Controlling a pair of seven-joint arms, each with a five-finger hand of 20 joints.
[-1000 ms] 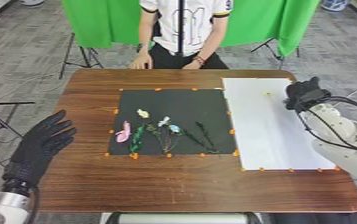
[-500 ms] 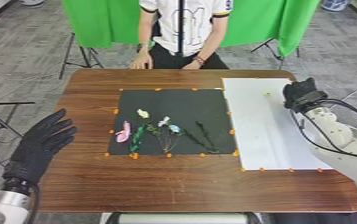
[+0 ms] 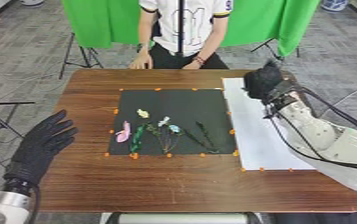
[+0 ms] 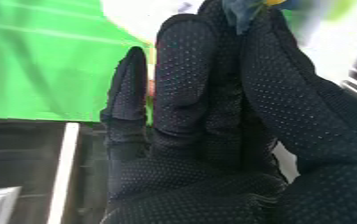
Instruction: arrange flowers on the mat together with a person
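Head view high, forward-down; wrist view close along robot hand (image 3: 263,82), apparently tilted; green curtain (image 3: 97,25) shared.

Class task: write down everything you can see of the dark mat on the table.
The dark mat is near-black, plain and rectangular, wider than it is deep. It looks thin and lies flat on the brown wooden table, with small orange tabs spaced round its edges. A white sheet lies along its right side. Resting on it, mostly on the nearer part, are a pink flower, pale yellow, white and light blue blooms, and green stems.
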